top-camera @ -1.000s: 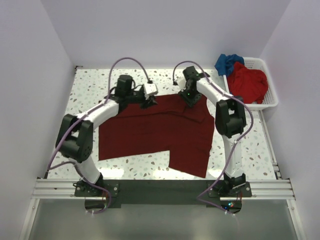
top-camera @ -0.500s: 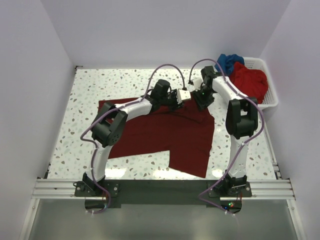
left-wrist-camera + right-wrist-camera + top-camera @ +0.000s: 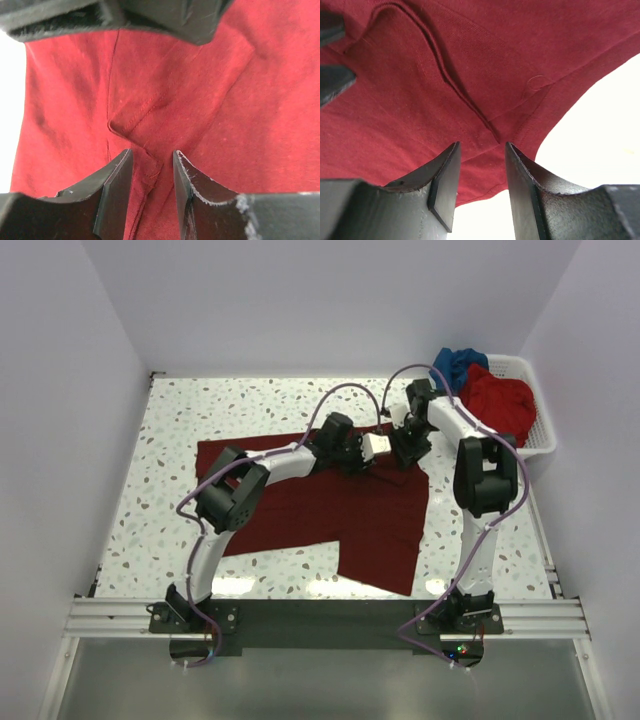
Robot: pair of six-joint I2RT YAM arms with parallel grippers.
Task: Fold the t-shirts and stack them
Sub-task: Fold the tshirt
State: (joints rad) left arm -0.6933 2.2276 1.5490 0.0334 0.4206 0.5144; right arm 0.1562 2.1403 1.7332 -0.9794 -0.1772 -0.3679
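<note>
Top external view: a dark maroon cloth t-shirt is lying spread on a speckled white table, just beside a white plastic slatted basket. The shirt's long axis is running straight away from the basket across the table. A brighter red cloth t-shirt and a blue cloth t-shirt are sitting bunched inside the basket.

Both arms are reaching to the shirt's far corner, the one closest to the basket. The right gripper is working nearer the basket, with the left gripper just beside it on the side away from the basket.

In the wrist views each gripper is standing partly open, straddling a raised crease of maroon cloth without clamping it.

Open table is lying on the side away from the basket, so any fold is likely calling for a pull that way.
</note>
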